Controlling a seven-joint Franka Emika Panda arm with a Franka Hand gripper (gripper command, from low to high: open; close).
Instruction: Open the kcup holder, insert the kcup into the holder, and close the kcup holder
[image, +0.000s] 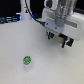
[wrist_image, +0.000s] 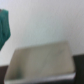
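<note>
My claw (image: 56, 39) hangs below the white wrist housing at the upper exterior view's right, above the surface (image: 15, 55); it is blurred and I cannot tell if the jaws are spread or closed, and nothing shows between them. Wrist view does not help: just one teal fingertip visible at the left edge, a pale flat slab (wrist_image: 42, 62) with a dark edge below it, and white table surface behind. The kcup (image: 27, 61) sits upright on the surface, well apart from my claw, toward the exterior view's lower left, green and white top facing up, nothing touching it. The kcup holder is not identifiable in either view, so its position and whether it is open I cannot tell. Handling judgement: kcup likely very light, thin plastic wall, foil-type lid that could dent or puncture, smooth sides that may slip, and easy to tip or knock away. Best hold looks like a top-down pinch across the round body just under the rim, gentle squeeze, jaws centred so it does not squirt out sideways.
</note>
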